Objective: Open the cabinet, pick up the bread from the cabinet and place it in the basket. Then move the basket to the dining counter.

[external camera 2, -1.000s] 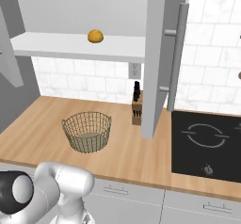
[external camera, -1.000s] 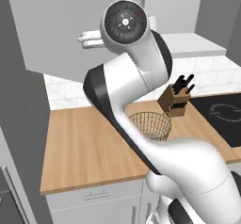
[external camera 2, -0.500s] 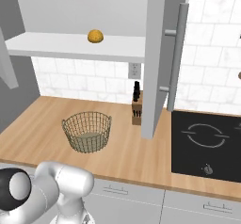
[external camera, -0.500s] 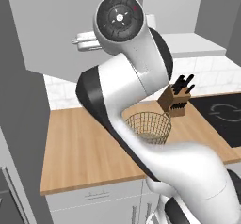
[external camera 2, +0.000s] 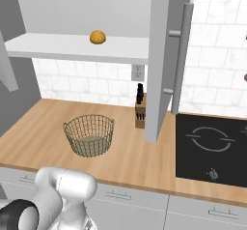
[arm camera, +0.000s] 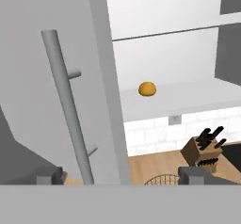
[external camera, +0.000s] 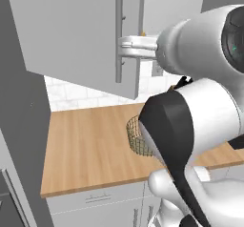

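The cabinet stands open, its left door swung out toward me. The bread, a small golden-brown roll, lies on the pale shelf; it is also the bread in the hand view. Below it, the wire basket stands on the wooden counter, with the same basket partly behind my arm. My gripper is open at the left door's bar handle. In the hand view, that handle rises between the wide-apart tips of my gripper.
The right door juts out over the counter with its long handle. A knife block stands by the tiled wall. A black cooktop lies to the right. Grey drawers run under the counter's front edge.
The jaws have spread wide apart. My arm has swung rightward in the left base view, uncovering the open left door. Bread and basket have not moved.
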